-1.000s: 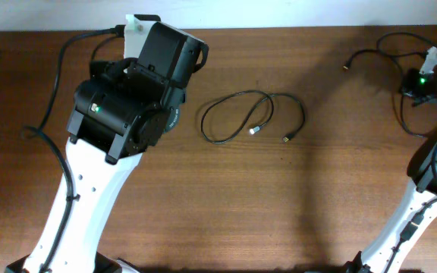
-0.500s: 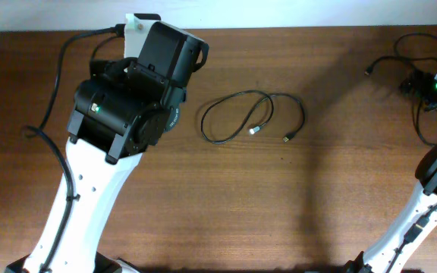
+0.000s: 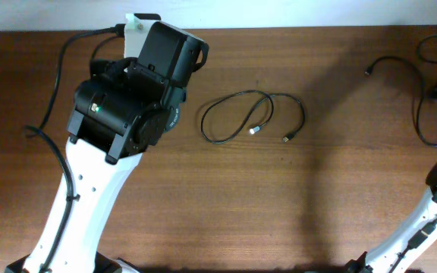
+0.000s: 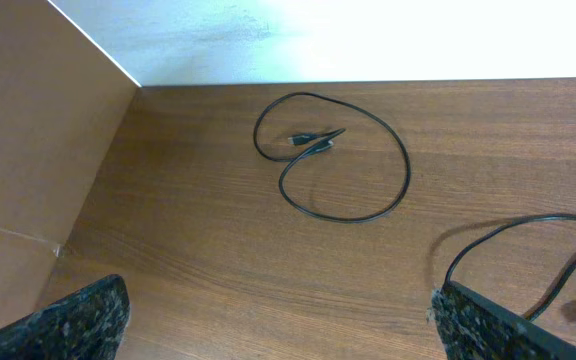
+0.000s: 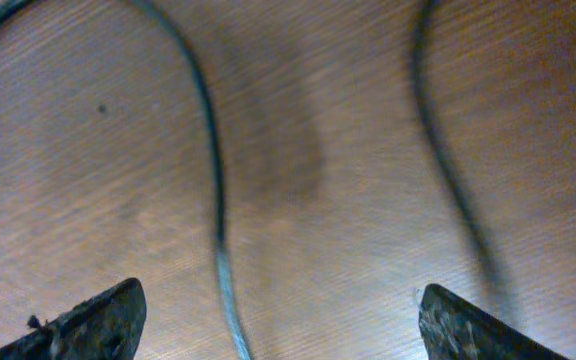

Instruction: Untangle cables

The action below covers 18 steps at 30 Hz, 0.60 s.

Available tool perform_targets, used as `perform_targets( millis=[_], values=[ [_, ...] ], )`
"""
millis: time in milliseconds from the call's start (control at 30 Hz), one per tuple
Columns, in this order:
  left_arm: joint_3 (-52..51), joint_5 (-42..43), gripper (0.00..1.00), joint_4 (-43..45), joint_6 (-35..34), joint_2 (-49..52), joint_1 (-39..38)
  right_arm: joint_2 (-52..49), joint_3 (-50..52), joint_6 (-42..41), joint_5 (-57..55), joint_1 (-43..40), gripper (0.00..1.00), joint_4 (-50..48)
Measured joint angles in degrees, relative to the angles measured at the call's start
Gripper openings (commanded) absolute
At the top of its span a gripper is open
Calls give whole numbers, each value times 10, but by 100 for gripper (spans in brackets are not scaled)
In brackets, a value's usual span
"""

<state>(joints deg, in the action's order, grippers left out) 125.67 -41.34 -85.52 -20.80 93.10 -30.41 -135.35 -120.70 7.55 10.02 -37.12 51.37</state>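
Left pincer (image 4: pixel 288 320) and right pincer (image 5: pixel 283 320) gaped open; centre-frame cable (image 3: pixel 237 95), limp and light, wanted grasping near its plug (image 3: pixel 287 139).

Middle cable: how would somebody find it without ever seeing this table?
On the brown table, look just right of the big black arm. The middle cable loops there alone, ending in a white plug; the other cable sprawls at the right edge.

The right gripper (image 5: pixel 280 322) hangs close above a brown wood-grain tabletop (image 5: pixel 338 240), its dark speckled fingertips (image 5: pixel 93 322) spread wide at the lower corners. Two thin black cords lie blurred and well apart. The left-hand cord (image 5: pixel 211 190) curves down between the fingertips. The right-hand cord (image 5: pixel 446 165) slants toward the right fingertip.
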Motion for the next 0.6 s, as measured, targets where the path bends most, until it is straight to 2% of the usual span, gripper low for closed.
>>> perform_targets(
  millis=[33,100,367,600],
  values=[
    [0,0,99,0,0,0,0,8,0,5,-12,-4,89,6],
    [0,0,99,-3,0,0,0,24,-1,28,-36,-17,100,24],
    [0,0,99,-8,0,0,0,33,-2,62,-100,-64,98,43],
    [0,0,99,-11,0,0,0,33,0,66,-80,-96,98,33]
  ],
)
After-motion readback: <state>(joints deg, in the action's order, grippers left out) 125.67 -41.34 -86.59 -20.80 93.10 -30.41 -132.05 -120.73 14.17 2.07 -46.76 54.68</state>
